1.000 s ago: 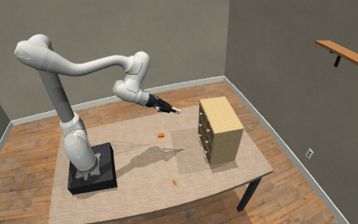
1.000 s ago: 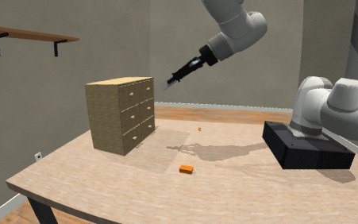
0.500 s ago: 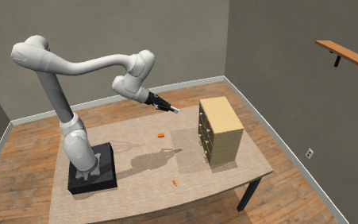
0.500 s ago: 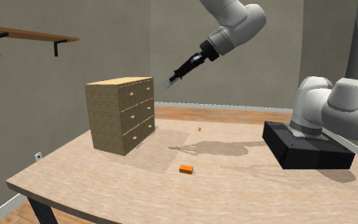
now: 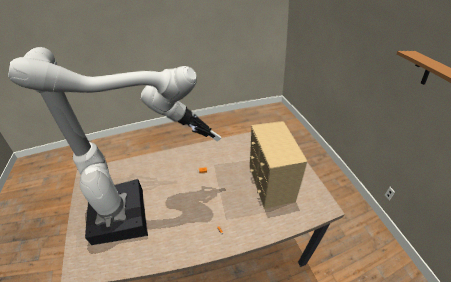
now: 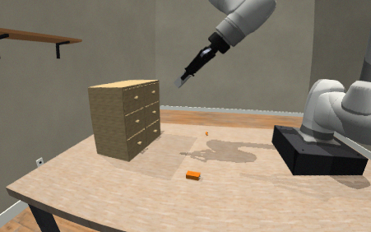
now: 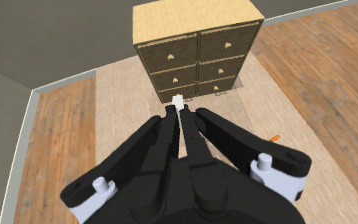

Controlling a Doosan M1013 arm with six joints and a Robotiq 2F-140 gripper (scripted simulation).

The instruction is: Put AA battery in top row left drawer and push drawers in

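Going by the view from above, nearest first, the small orange battery [image 5: 220, 230] [image 6: 206, 133] [image 7: 275, 138] lies on its side on the tabletop [image 5: 285, 225] [image 6: 115, 193] [image 7: 115, 95], in from the middle of the near long edge, outside the chest and well apart from it. Left of it, by the left short edge, the robot arm [image 5: 97, 187] [image 6: 247, 18] stands on a black base block [image 5: 137, 225] [image 6: 329, 162].

Farther in, around the middle between the long edges, an orange block [image 5: 203, 170] [image 6: 192, 175] lies flat, apart from both base and chest.

The small wooden chest [image 5: 282, 180] [image 6: 108, 119] [image 7: 195, 20] stands upright toward the right short edge, its drawer fronts facing the arm. Its three rows of two drawers look pushed in, among them the left drawer of the top row [image 6: 131, 103] [image 7: 155, 56].

Toward the far long edge, high above the wood, hangs the pincer [image 5: 218, 136] [image 6: 179, 81] [image 7: 178, 103], tilted down toward the chest without touching it. Its fingers are pressed together, pale tips meeting, with nothing pinched between them.

Off the table, past its right edge, a wall socket [image 5: 389, 193] [image 6: 39, 162] and a brown shelf [image 5: 440, 70] [image 6: 29, 34] are on the wall.
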